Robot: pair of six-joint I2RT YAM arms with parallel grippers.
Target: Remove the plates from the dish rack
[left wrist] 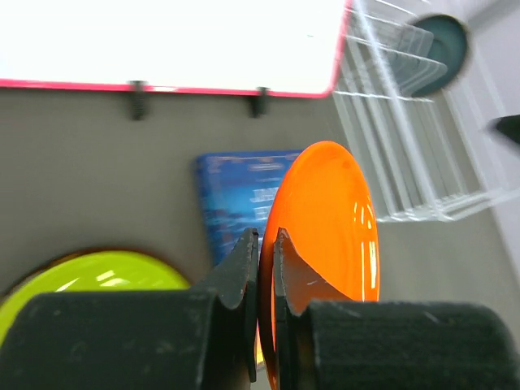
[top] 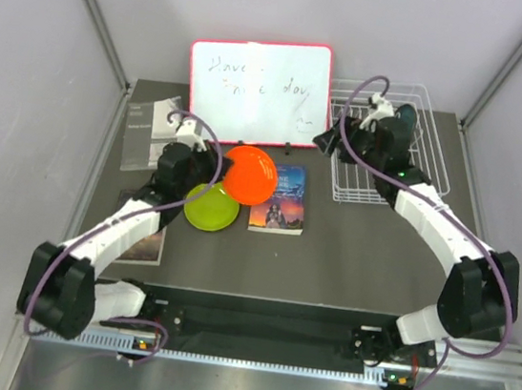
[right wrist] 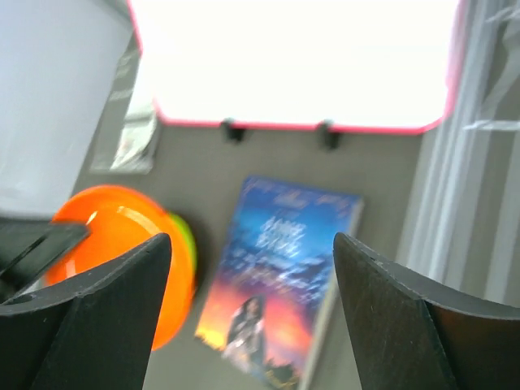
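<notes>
The left gripper [left wrist: 260,240] is clenched on the rim of the orange plate [left wrist: 325,236]. It holds the plate on edge and tilted, above the desk [top: 349,255] and just beside the lime plate [top: 211,210]. The lime plate lies flat on the desk, near the left edge of the book [top: 280,198]. In the top view the orange plate hangs over the gap between the two.

The step in hand looks to be setting the orange plate down, and the neat spot is on top of the lime plate. To do that well:

- Roll the wrist until the plate is flat and face up.
- Centre it over the lime plate rather than the book.
- Lower it until the plates meet, and only then let go. Released on edge, it would likely roll or clatter.
- Draw the fingers out sideways and level, so they do not drag the plate off.

The right gripper [right wrist: 252,240] is released, its jaws wide apart with nothing between them, and it hovers between the book and the rack [top: 437,170]. The teal plate [left wrist: 443,41] stands at the rack's far end. That arm's next job is probably to reach for it, and it should do so while staying clear of the left arm.
</notes>
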